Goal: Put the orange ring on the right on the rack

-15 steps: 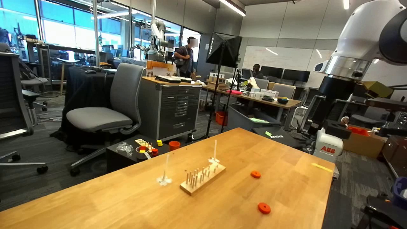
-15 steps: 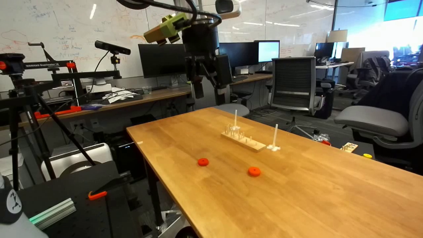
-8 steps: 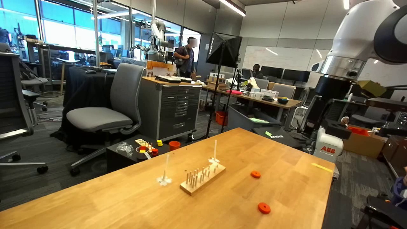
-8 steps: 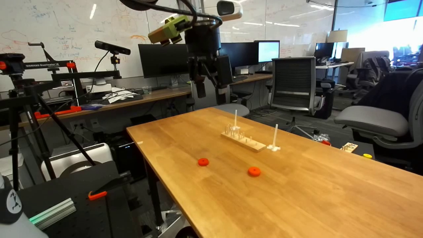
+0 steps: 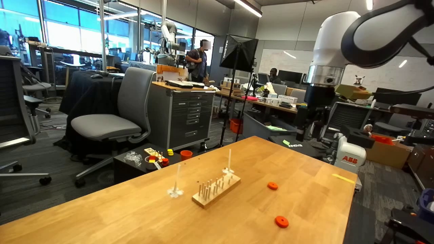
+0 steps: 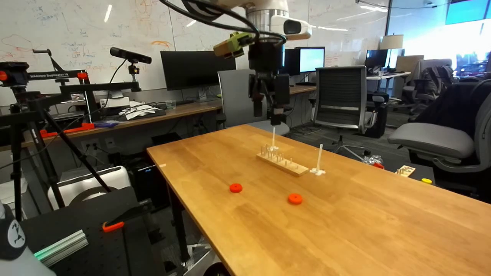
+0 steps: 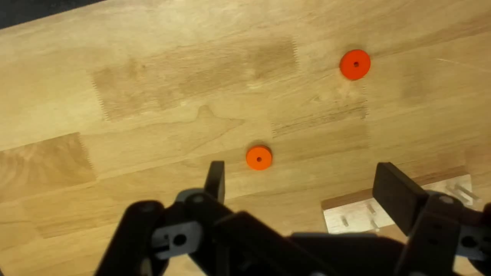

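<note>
Two flat orange rings lie apart on the wooden table. The ring nearer the rack's sparse-peg end [image 5: 272,185] [image 6: 295,198] [image 7: 259,158] is on the right in an exterior view. The other ring [image 5: 281,222] [image 6: 236,188] [image 7: 355,64] is on the right in the wrist view. The pale wooden rack [image 5: 217,191] [image 6: 283,164] with upright pegs lies behind them; its sparse end [image 7: 353,216] shows in the wrist view, partly hidden by a finger. My gripper [image 5: 310,134] [image 6: 267,114] [image 7: 301,165] is open and empty, well above the table.
Two thin clear upright stands [image 5: 229,161] [image 5: 176,179] are fixed to the table [image 5: 135,217] close to the rack. A low black box beyond the table edge holds a second small pegged strip [image 5: 154,153] and a red cup [image 5: 185,155]. A camera [image 6: 130,55] stands on a tripod arm.
The arm has moved, leftward in an exterior view and rightward in an exterior view, with the gripper still open. The rings and the rack have not moved.
</note>
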Motion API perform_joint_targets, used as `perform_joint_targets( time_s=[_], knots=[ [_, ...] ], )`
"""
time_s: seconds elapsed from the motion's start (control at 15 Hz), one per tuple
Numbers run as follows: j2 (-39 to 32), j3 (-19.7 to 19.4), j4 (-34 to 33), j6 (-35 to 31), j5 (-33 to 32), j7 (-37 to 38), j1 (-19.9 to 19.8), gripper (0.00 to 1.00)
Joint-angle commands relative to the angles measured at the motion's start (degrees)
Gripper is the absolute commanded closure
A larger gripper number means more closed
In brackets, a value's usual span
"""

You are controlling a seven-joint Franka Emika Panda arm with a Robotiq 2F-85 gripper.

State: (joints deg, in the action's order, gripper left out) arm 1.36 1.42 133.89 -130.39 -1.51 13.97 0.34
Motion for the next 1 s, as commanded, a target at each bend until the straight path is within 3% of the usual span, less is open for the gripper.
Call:
perform_joint_targets(
  time_s=[0.0,0.13,0.2,0.47,0.6,0.87,0.93],
  knots=[
    [-8.6,-1.2,-8.7,5.1,-0.4,3.7,-0.6,0.0],
    [-12.2,-2.2,-11.4,6.3,0.0,4.5,-0.7,0.0],
    [-8.3,-2.0,-6.5,3.2,0.1,2.7,-0.1,0.0],
    [-10.0,-2.3,-7.2,3.1,0.1,2.7,0.0,0.0],
    [-8.7,-2.9,-5.4,1.3,-7.9,4.0,0.8,0.0],
    [-8.6,-2.9,-4.8,9.2,-21.6,4.4,1.8,0.0],
    [-9.9,-2.6,-5.5,6.5,-17.1,3.4,0.7,0.0]
  ],
)
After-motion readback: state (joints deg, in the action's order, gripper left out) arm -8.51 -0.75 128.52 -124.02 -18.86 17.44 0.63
